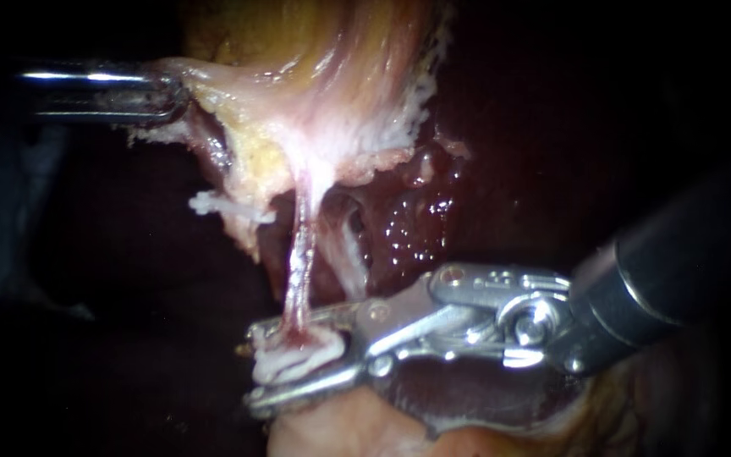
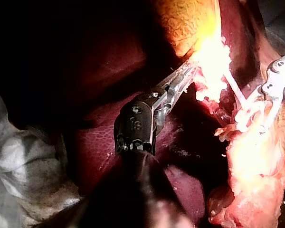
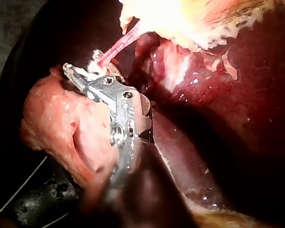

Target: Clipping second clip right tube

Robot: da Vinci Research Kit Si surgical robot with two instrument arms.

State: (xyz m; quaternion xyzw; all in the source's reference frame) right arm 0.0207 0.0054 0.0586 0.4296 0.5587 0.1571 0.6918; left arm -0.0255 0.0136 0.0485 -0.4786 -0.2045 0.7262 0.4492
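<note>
In the endoscope view the light is strongest at the middle of the frame: the gallbladder (image 1: 332, 76) and the tube (image 1: 300, 254) glow pale, while the left, right and lower edges sink to near black. Hard glints sit on the shaft of the left instrument (image 1: 175, 89), on the metal of the right instrument (image 1: 264, 364) and, as wet specks, on the liver (image 1: 408, 228). In both wrist views the gallbladder burns out to white-yellow glare, and each instrument's own shaft lies in deep shadow.
</note>
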